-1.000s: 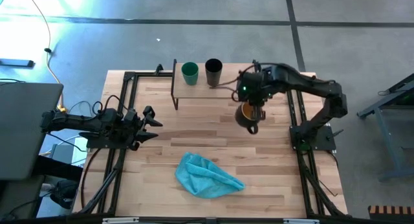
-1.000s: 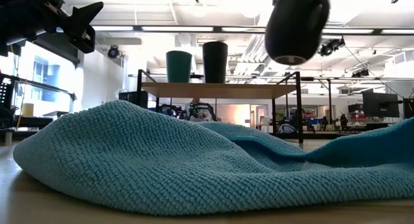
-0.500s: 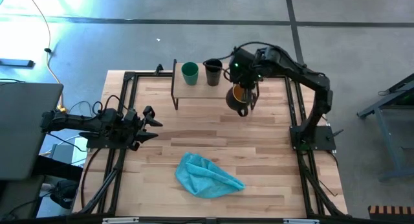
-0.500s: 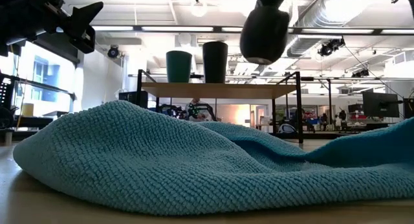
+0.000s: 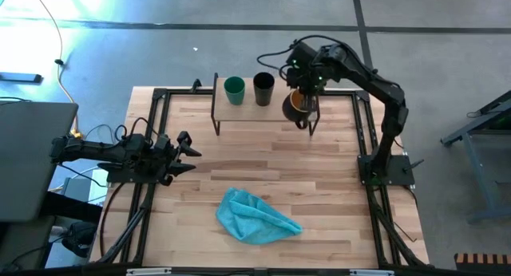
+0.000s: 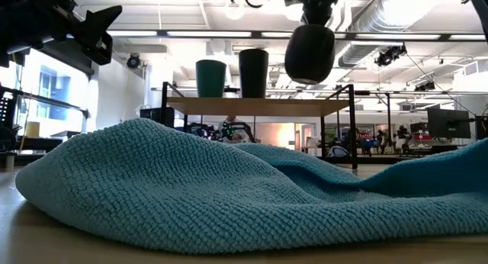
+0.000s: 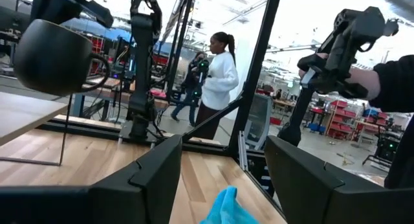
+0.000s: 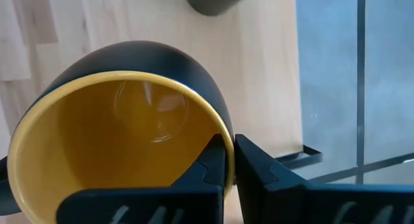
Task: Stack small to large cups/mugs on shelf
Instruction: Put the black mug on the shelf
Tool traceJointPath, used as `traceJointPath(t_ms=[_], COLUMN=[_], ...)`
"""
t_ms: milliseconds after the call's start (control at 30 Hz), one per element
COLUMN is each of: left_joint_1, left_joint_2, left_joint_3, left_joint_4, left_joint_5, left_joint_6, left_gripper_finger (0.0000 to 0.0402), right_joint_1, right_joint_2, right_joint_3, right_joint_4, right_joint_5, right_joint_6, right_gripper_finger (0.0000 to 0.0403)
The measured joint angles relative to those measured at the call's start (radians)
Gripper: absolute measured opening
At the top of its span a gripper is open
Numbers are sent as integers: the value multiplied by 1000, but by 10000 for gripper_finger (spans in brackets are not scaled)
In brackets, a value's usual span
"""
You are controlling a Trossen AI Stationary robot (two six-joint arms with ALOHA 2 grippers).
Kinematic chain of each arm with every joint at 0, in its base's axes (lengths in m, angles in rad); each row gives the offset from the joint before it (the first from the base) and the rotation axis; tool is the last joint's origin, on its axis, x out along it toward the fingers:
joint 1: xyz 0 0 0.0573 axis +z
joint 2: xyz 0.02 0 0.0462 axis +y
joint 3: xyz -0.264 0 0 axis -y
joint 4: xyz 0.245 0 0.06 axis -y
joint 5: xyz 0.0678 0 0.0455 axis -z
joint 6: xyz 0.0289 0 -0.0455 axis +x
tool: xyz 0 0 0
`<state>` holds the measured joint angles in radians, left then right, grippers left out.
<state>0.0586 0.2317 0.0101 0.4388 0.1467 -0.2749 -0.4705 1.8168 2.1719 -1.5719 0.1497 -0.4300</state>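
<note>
Right gripper (image 5: 302, 78) clamped on rim of dark mug (image 5: 296, 105), 1 finger inside the yellow wall and 1 outside, evidently to keep the mouth upward for setting down. Mug hanging clear above right end of shelf (image 5: 275, 115), just beside black cup (image 5: 263, 88), with green cup (image 5: 234, 89) further left; likely 3rd in size order. Left gripper (image 5: 182, 154) parked over table's left side, fingers spread, holding nothing

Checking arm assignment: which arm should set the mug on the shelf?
Right. The right gripper already pinches the mug by its rim and holds it in the air over the shelf, beside the black cup. The left gripper sits open, far off at the table's left edge.
</note>
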Motion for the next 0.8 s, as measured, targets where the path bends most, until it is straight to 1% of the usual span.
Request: traceJointPath(t_ms=[300, 567, 800], left_joint_1=[0, 0, 0], left_joint_2=[0, 0, 0], left_joint_3=[0, 0, 0], left_joint_4=[-2, -1, -1], left_joint_5=[0, -1, -8], left_joint_6=[0, 0, 0], left_gripper_finger=[211, 211, 211], right_joint_1=[-67, -92, -111], right_joint_2=[0, 37, 58], right_joint_3=[0, 0, 0], right_joint_4=[1, 1, 12], right_joint_5=[-1, -14, -17], right_joint_6=[-107, -199, -242], right_gripper_finger=[0, 0, 0])
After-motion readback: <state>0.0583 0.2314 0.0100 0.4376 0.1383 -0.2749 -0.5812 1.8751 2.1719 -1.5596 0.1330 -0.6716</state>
